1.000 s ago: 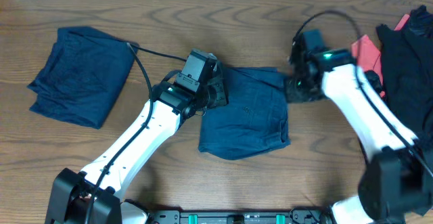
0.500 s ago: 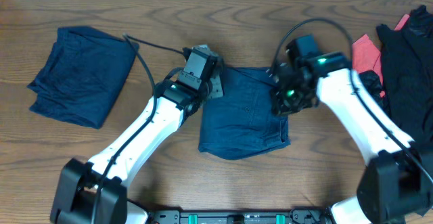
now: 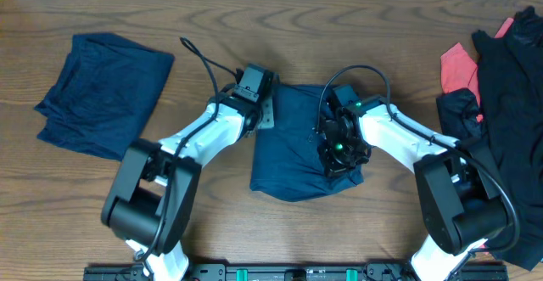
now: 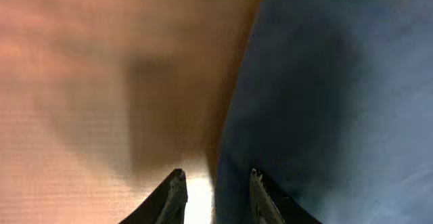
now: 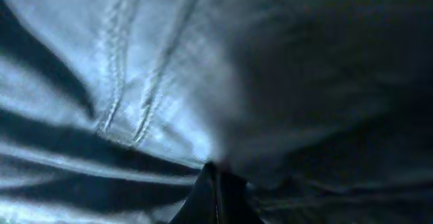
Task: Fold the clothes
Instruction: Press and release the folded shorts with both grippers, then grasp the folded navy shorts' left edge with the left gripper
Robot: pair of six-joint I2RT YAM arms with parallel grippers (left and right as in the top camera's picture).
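On the wooden table [image 3: 212, 9] there were 3 groups of clothes. The folded navy garment [image 3: 102, 90] lay at the far left, well apart from both arms. The middle navy garment [image 3: 293, 158] lay in the centre of the table, between the 2 arms, and its right part was creased and bunched. At the far right edge, a pile of black garments [image 3: 509, 103] lay together with a coral-red garment [image 3: 458, 64], which showed at the upper left of the pile. The left gripper [image 3: 265, 111] was at the upper left edge of the middle navy garment, low over the table. In the left wrist view its 2 fingers [image 4: 174, 193] stood a little apart, with bare wood on one side and blue fabric on the other. The edge of the fabric ran near the gap, but this view was blurred, and nothing was seen pinched there. The right gripper [image 3: 339, 149] was on the right part of the same garment. In the right wrist view its jaws were fully together, and the folds of the cloth ran toward their tip, but it only pressed on the fabric, without holding it. A double seam was visible beside that place.
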